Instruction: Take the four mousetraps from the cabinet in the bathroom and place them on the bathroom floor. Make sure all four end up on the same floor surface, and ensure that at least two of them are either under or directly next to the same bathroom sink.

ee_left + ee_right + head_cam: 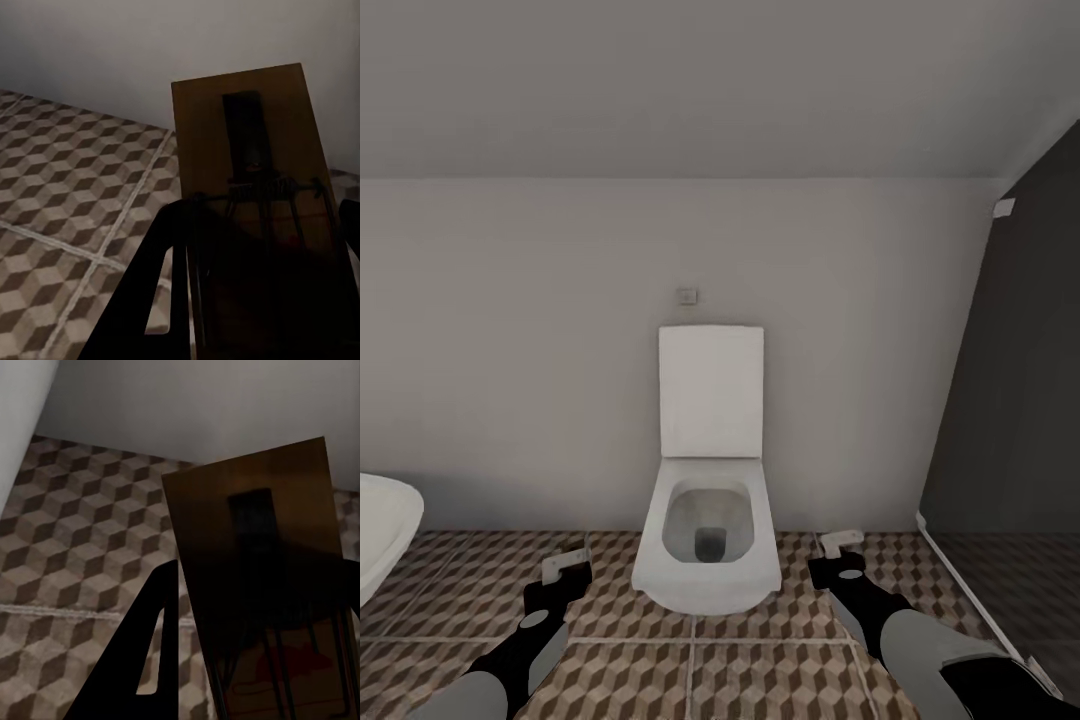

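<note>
Mousetraps (251,157) (255,555) held in both pincers (567,565) (840,545) flanking toilet (708,540).

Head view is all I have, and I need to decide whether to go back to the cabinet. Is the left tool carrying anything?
Observer: Yes. In the left wrist view, a mousetrap sits between the fingers of the left tool. Its spring and wire side faces the camera.
Operator: And the right tool?
Observer: The right wrist view shows a second mousetrap held the same way by the right tool. The board sticks out past the fingertips over the bathroom floor.
</note>
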You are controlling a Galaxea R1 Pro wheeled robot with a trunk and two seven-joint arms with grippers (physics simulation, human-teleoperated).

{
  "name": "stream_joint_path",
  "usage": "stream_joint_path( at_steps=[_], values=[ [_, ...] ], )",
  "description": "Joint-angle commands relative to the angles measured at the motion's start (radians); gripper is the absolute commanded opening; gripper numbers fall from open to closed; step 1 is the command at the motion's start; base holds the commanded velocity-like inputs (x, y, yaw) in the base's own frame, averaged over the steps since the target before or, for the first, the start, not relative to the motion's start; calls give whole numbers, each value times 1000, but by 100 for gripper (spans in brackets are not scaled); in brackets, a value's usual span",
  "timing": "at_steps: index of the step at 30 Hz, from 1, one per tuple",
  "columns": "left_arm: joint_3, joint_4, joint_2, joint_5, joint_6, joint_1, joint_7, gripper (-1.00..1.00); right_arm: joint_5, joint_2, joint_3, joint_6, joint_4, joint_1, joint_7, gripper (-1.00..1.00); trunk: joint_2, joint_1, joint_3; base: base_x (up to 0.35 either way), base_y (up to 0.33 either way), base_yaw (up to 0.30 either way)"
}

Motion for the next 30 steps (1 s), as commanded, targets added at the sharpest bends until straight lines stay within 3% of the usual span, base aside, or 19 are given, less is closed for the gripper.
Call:
stream_joint_path(
  at_steps=[1, 23, 30],
  values=[
    [-9, 0, 1, 7, -3, -1, 8, -100, 5, 0, 4, -1, 1, -1, -1, -100, -8, 4, -4, 0, 0, 0],
    [-9, 0, 3, 9, -3, -1, 8, -100, 5, -2, 3, -1, 1, -1, -1, -100, -162, 88, -73, 0, 0, 0],
    [-9, 0, 2, 10, -3, -1, 8, -100, 5, -1, 3, -1, 1, -1, -1, -100, -163, 91, -100, 0, 0, 0]
  ],
)
